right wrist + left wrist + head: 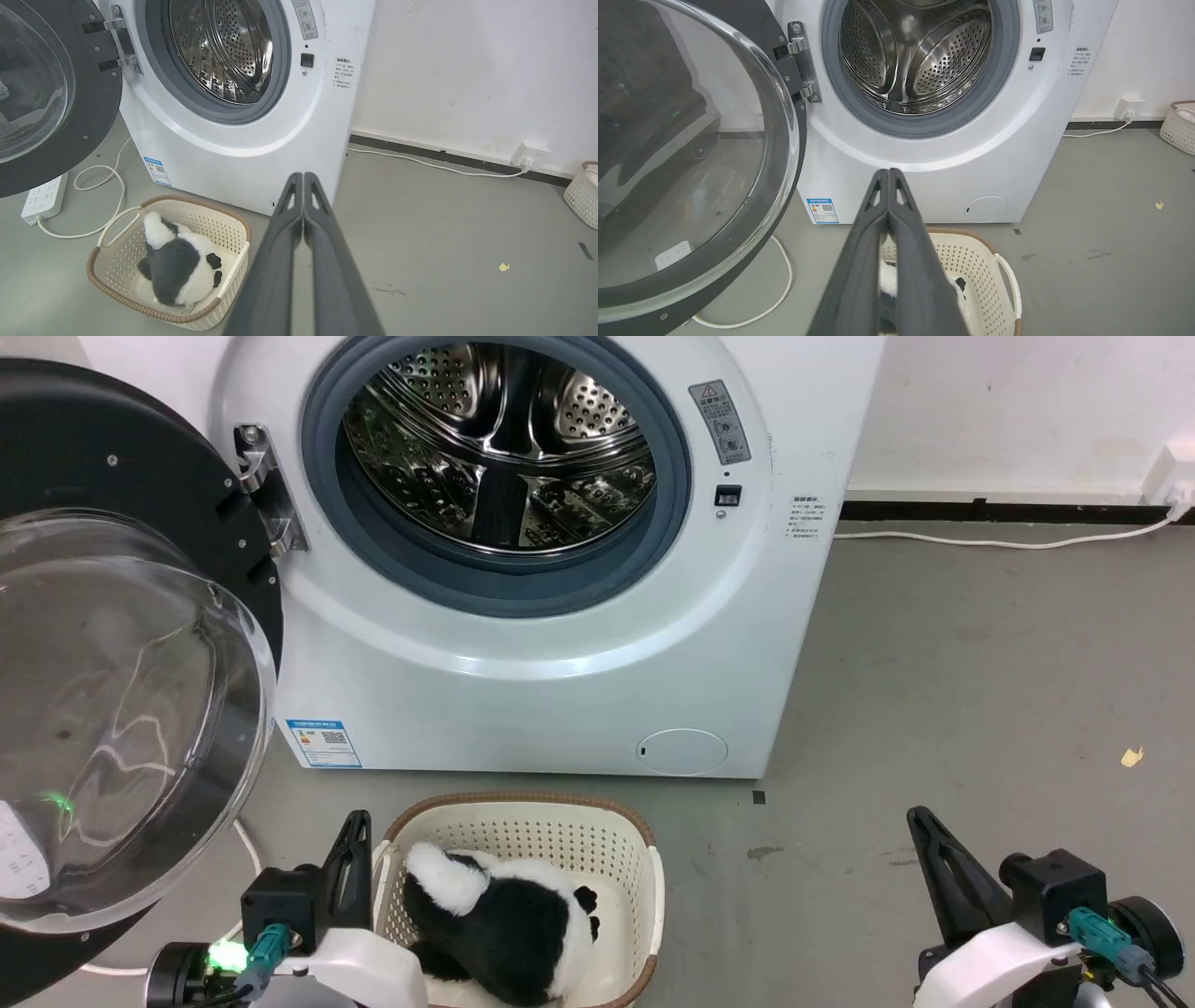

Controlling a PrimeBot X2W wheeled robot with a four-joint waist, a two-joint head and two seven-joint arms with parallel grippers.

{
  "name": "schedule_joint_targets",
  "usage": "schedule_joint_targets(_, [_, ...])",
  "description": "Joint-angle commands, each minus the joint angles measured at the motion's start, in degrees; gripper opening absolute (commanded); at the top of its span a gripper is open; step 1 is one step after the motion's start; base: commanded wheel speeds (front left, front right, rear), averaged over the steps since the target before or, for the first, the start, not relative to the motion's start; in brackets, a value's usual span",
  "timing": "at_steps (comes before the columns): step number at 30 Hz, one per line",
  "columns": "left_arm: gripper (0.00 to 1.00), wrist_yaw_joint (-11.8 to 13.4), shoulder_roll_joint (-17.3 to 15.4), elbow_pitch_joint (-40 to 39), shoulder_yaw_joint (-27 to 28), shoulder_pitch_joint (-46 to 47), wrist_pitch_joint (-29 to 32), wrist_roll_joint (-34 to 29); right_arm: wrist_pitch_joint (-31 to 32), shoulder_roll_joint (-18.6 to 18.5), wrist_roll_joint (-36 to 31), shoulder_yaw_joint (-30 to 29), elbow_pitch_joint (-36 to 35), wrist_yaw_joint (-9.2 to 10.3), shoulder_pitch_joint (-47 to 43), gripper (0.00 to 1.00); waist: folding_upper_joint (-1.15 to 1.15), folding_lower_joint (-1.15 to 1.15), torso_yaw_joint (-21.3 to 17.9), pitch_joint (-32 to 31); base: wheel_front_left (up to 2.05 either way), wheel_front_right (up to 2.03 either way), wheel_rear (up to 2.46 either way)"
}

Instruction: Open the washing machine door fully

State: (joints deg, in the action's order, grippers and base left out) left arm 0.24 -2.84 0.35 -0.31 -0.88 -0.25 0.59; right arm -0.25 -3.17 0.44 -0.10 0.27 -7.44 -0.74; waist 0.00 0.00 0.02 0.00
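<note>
Leftmost, washing machine door (121, 691): swung out on the left of the white machine (523, 700), its black rim and bulging glass bowl turned to the right and toward the robot.
Hinge (266, 490): metal, upright on the machine's front at the left of the drum opening (504, 457); the door turns about this vertical line.
Left gripper (888, 173): fingers pressed together, holding nothing, pointing at the machine's lower front; the door lies to its left and above, apart from it.
Basket (523, 800): on the floor, near side of the machine, with a black-and-white plush toy (504, 915) inside.
Right gripper (303, 176): fingers closed together, empty, well apart from the door.
Judgement: the door looks nearly or fully open; any last swing goes left and far, and the left arm is nearer.
</note>
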Motion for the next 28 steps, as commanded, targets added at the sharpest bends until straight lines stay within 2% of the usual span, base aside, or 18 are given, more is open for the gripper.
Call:
schedule_joint_targets(1, [0.0, -0.24, -0.04, -0.35, 0.31, 0.88, 0.25, -0.59, 0.25, 0.29, -0.44, 0.1, -0.27, -0.05, 0.74, 0.0, 0.0, 0.0, -0.02, 0.0, 0.0, 0.0, 0.0])
schedule_joint_targets(28, [0.0, -0.24, -0.04, -0.35, 0.31, 0.88, 0.25, -0.59, 0.25, 0.29, -0.44, 0.1, -0.27, -0.05, 0.74, 0.0, 0.0, 0.0, -0.02, 0.0, 0.0, 0.0, 0.0])
